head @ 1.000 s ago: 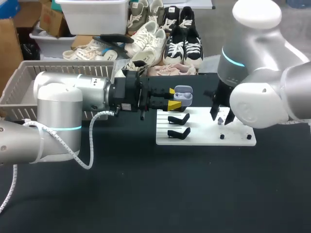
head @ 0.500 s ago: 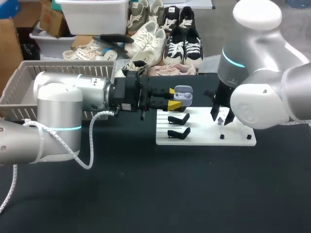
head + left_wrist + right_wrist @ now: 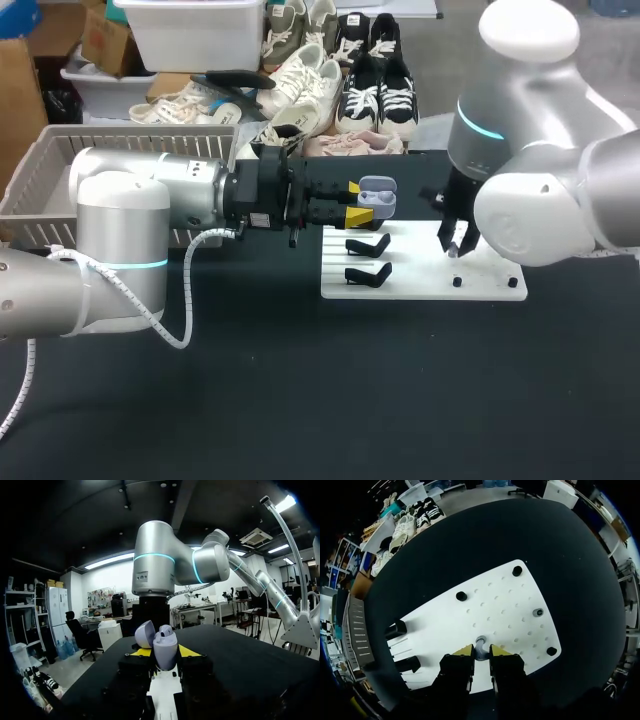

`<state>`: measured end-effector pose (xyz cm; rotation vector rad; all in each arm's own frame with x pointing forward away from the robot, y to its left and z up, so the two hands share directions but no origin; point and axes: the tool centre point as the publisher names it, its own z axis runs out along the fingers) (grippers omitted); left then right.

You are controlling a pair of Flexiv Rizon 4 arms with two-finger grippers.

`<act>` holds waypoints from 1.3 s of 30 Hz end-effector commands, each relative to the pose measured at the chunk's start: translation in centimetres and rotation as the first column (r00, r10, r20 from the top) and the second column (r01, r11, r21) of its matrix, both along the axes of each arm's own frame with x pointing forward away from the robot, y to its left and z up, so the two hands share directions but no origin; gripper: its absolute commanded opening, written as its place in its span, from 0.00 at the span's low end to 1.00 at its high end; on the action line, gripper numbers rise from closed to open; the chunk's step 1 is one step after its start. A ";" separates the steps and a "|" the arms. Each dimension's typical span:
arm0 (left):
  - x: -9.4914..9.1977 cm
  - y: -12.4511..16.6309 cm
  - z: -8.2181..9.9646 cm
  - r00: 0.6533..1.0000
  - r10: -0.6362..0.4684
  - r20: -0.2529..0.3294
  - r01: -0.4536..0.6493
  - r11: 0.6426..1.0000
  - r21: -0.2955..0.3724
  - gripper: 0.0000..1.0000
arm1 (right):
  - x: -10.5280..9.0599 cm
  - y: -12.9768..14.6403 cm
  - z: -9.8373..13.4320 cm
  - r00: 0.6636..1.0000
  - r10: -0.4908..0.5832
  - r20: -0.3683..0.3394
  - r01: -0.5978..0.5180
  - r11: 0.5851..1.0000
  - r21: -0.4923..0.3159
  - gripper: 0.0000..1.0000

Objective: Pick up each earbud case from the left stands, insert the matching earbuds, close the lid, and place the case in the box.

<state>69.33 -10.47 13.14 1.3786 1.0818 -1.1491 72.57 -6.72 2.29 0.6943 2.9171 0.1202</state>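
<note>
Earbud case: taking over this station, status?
Left end effector shut on pale lilac plastic earbud case, lid open. Right end effector at small grey earbud on white pegboard, grip unclear. Nothing blocking.

No legible text, labels, brands, numbers or signs in head view or either wrist view

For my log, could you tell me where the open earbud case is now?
Head view: the earbud case is held in the left gripper, by the black stands at the white board's left end.

The right pincer (image 3: 480, 651) has the earbud (image 3: 478, 641) (tiny, grey) between its tips.
</note>
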 end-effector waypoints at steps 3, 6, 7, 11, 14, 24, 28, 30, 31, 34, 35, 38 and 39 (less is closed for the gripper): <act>0.0 0.0 0.0 1.000 0.002 0.001 -0.002 1.000 -0.001 0.00 | -0.3 -0.3 0.2 1.000 -0.002 0.001 0.002 1.000 -0.001 0.00; 0.0 0.0 0.0 1.000 0.002 0.001 -0.002 1.000 -0.001 0.00 | -0.6 -0.4 0.6 1.000 -0.003 0.008 0.003 1.000 0.000 0.00; 0.0 0.0 0.0 1.000 0.002 0.001 -0.002 1.000 -0.001 0.00 | -0.7 -0.5 0.8 1.000 -0.003 0.011 0.003 1.000 0.001 0.00; 0.0 0.0 0.0 1.000 0.002 0.001 -0.002 1.000 -0.001 0.00 | -1.4 -0.7 1.9 1.000 -0.001 0.029 0.000 1.000 0.008 0.00; 0.0 0.0 0.0 1.000 0.002 0.001 -0.002 1.000 -0.001 0.00 | -2.1 -0.9 2.8 0.999 0.004 0.041 -0.005 1.000 0.019 0.00; 0.0 0.0 0.0 1.000 0.002 0.001 -0.002 1.000 -0.001 0.00 | -4.3 -1.2 7.4 0.993 0.092 0.079 -0.101 0.988 0.118 0.00; 0.0 0.0 0.0 1.000 0.002 0.001 -0.002 1.000 -0.001 0.00 | -5.3 -0.7 10.8 0.981 0.174 0.083 -0.187 0.964 0.191 0.00; 0.0 0.0 0.0 1.000 0.002 0.001 -0.002 1.000 -0.001 0.00 | -5.7 -0.5 12.5 0.972 0.222 0.079 -0.233 0.951 0.205 0.00; 0.0 0.0 0.0 1.000 0.002 0.001 -0.002 1.000 -0.001 0.00 | -6.0 -0.4 13.4 0.966 0.244 0.082 -0.256 0.946 0.199 0.00; 0.0 0.0 0.0 1.000 0.002 0.001 -0.002 1.000 -0.001 0.00 | -6.8 -0.1 15.9 0.949 0.310 0.064 -0.317 0.929 0.191 0.00; 0.0 0.0 0.0 1.000 0.002 0.001 -0.002 1.000 -0.001 0.00 | -7.0 0.1 16.7 0.942 0.331 0.056 -0.336 0.924 0.184 0.00; 0.0 0.0 0.0 1.000 0.002 0.001 -0.002 1.000 -0.001 0.00 | -7.8 0.9 18.7 0.922 0.388 0.019 -0.386 0.910 0.153 0.00; 0.0 0.0 0.0 1.000 0.002 0.001 -0.002 1.000 -0.001 0.00 | -8.1 1.3 19.2 0.914 0.406 0.011 -0.402 0.902 0.156 0.00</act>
